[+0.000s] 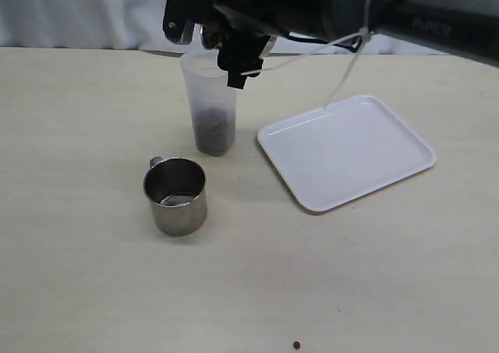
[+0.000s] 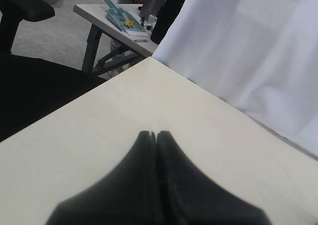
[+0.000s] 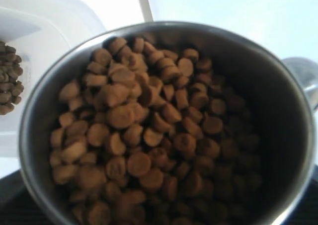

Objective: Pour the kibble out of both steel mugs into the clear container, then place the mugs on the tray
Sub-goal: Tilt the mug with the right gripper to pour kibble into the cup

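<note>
Steel mug (image 3: 284, 116) full of kibble (image 3: 139, 135) in grip of right pincer (image 1: 209, 45), just above clear container (image 1: 212, 107); left pincer (image 2: 157, 134) tips together.

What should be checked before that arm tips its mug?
1. Full mug gripped by right pincer: ok, kibble inside.
2. Mug's lip over the container mouth: cannot tell, the pincer hides it.
3. Room in container: ok, upright, filled only near the bottom.
4. Empty mug clear of the pour: ok, stands apart from the container.
5. Tray free for mugs: ok, nothing on it.
6. No spills: not ok, one pellet lies on the table.
</note>
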### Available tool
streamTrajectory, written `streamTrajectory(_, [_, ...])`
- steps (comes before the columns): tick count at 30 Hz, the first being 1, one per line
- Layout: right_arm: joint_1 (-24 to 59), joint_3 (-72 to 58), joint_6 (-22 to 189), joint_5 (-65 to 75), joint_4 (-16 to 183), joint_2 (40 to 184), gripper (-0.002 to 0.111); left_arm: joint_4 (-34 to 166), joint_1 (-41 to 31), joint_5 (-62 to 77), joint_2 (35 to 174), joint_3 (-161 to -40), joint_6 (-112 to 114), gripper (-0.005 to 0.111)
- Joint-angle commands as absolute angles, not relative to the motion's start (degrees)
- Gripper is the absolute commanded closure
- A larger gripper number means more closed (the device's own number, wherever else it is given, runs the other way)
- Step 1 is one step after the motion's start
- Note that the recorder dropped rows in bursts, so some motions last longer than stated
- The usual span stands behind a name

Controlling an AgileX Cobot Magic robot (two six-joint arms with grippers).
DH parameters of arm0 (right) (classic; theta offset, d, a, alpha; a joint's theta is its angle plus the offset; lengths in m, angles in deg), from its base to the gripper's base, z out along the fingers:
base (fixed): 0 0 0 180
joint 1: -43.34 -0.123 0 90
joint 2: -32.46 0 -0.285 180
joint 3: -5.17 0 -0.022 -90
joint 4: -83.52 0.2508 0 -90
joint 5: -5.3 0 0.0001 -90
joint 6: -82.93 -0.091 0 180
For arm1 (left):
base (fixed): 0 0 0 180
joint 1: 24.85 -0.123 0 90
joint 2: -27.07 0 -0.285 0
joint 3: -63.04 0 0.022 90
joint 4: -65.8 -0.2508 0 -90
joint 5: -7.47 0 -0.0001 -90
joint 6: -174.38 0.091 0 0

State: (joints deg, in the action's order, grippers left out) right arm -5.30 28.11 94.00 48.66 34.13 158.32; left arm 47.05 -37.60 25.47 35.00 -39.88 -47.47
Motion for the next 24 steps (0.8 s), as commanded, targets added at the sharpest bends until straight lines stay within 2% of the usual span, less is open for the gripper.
streamTrajectory(1, [-5.5, 28.6, 93.6, 49.1, 31.0, 158.3, 0.103, 46.8, -37.4, 25.2, 34.9, -39.7, -47.7, 0.107])
streamTrajectory(24, [-5.5, 28.6, 91.6, 52.1, 20.9, 160.7, 0.103, 46.8, -37.4, 25.2, 34.9, -39.7, -47.7, 0.107])
